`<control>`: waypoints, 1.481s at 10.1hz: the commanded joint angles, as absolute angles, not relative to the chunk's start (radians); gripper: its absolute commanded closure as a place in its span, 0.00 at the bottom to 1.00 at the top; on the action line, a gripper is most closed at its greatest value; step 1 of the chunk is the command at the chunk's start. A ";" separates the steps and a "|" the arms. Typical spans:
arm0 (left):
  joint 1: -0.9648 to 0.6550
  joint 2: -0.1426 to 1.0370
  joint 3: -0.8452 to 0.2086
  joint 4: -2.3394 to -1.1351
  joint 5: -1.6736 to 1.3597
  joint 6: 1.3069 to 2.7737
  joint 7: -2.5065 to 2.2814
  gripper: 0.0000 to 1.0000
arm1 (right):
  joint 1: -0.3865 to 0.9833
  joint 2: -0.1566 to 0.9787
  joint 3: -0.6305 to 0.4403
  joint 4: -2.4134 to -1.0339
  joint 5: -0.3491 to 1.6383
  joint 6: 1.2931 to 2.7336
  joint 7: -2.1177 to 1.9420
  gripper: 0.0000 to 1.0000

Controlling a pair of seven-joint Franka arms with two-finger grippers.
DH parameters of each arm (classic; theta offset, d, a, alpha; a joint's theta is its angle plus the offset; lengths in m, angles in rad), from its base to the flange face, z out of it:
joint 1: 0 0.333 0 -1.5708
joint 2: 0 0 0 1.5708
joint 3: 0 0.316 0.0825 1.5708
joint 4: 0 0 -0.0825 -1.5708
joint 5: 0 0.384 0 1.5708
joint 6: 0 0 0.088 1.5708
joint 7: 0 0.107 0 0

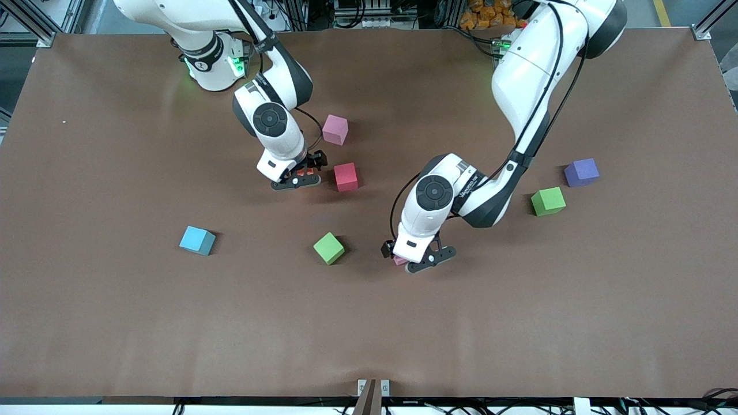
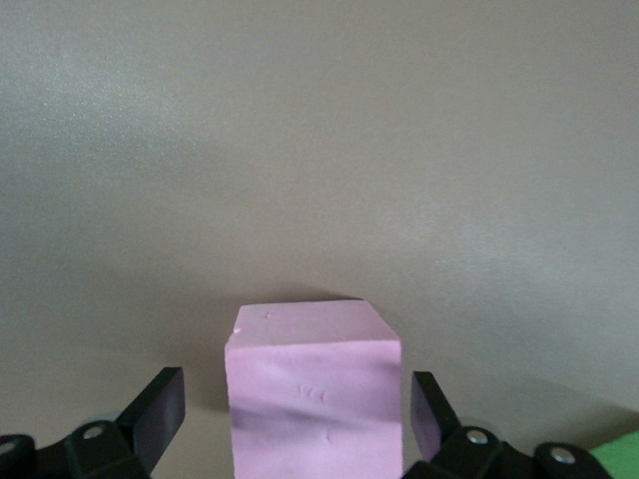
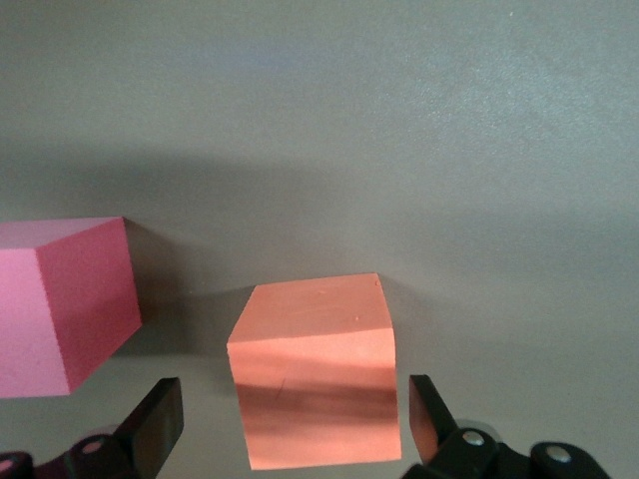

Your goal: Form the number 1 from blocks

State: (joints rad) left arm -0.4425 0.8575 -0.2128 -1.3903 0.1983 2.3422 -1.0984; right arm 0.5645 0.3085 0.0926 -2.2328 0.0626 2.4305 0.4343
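While front hides both | left tool (image 2: 298,419) released around light pink block (image 2: 315,384) | right tool (image 3: 290,419) released around orange block (image 3: 315,384)

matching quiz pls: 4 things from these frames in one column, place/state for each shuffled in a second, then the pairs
1. light pink block
2. orange block
3. purple block
4. light blue block

A. toward the right arm's end of the table
B. between the open fingers of the left gripper
C. beside a green block, toward the left arm's end
D. between the open fingers of the right gripper

Pairs: 1-B, 2-D, 3-C, 4-A
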 commanded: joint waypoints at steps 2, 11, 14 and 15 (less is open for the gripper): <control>-0.491 0.868 -0.158 -1.381 0.212 2.359 -1.118 0.00 | 0.557 0.311 0.089 -2.237 0.025 2.442 0.401 0.00; -0.535 0.902 -0.130 -1.359 0.213 2.365 -1.112 1.00 | 0.569 0.373 0.084 -2.235 0.035 2.526 0.507 0.49; -0.535 0.893 -0.132 -1.359 0.212 2.365 -1.114 1.00 | 0.621 0.359 0.090 -2.238 0.035 2.526 0.624 0.48; -0.535 0.890 -0.132 -1.359 0.212 2.365 -1.112 1.00 | 0.639 0.348 0.092 -2.238 0.035 2.526 0.670 0.48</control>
